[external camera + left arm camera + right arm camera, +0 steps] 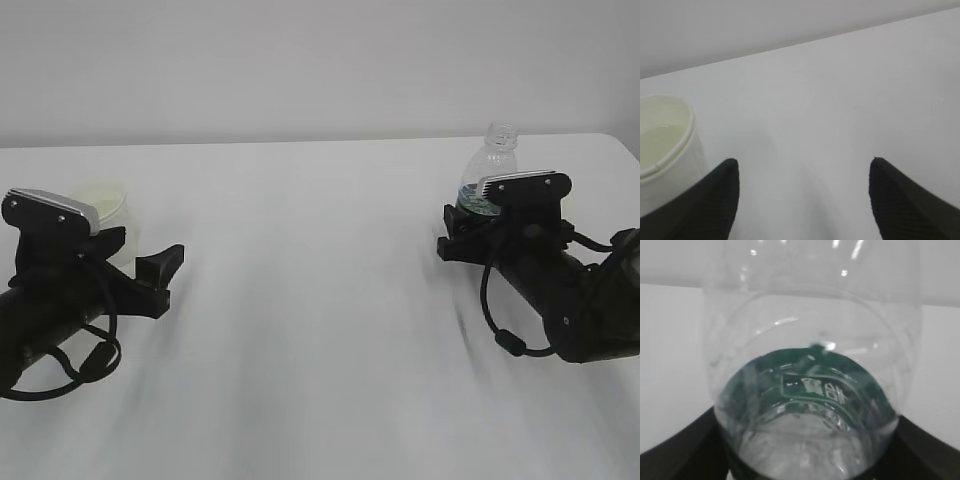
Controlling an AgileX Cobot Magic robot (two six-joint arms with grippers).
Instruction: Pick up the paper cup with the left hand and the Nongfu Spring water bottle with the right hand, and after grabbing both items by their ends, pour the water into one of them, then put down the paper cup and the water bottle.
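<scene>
Left pincer [802, 200] low over the tabletop [320, 300], lying nearly level, spread wide, holding nothing; cup [665, 150] just outside its left finger [715, 200]. Right pincer [462, 232] low too, level, jaws spread around the upright bottle [495, 160]; contact unclear.

Both arms low, left hand [802, 187] and right hand [805, 450] open-fingered

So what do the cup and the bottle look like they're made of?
The cup looks like matte white paper, with a rolled rim and a cream inside. The bottle looks like clear glossy plastic: see-through ribbed walls with highlights, and a dark green label band.
</scene>
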